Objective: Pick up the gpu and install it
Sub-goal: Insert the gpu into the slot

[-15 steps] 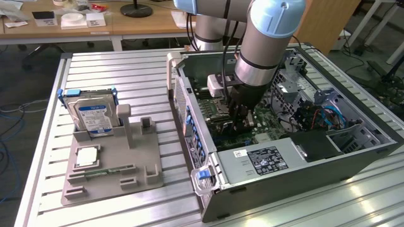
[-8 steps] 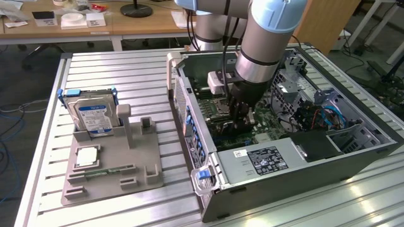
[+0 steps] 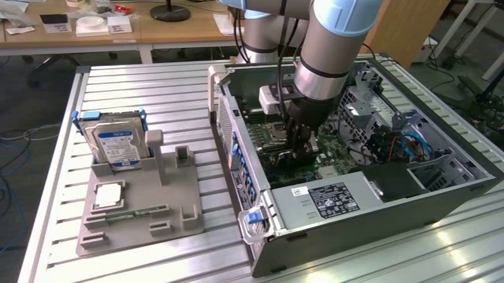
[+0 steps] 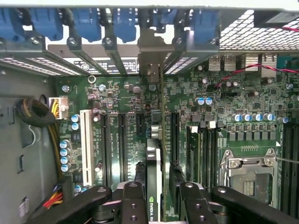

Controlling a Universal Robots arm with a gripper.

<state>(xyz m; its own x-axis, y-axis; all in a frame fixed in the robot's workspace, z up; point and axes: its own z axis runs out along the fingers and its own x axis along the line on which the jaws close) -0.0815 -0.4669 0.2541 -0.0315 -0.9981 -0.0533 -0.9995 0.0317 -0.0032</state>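
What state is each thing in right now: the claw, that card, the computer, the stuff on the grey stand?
claw: shut on the gpu, down inside the case
gpu: held on edge over the motherboard slots, bracket toward the rear openings
computer case: lying on its side, side panel off
processor socket: empty
hard drive: standing upright in its blue frame on the grey stand
memory stick: lying flat on the stand

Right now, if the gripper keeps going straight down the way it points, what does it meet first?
The gripper holds the gpu edge-on above the motherboard. Going straight on, the card's lower edge would likely meet the board's expansion slots first, with its bracket at the rear openings. Which slot is hard to judge.
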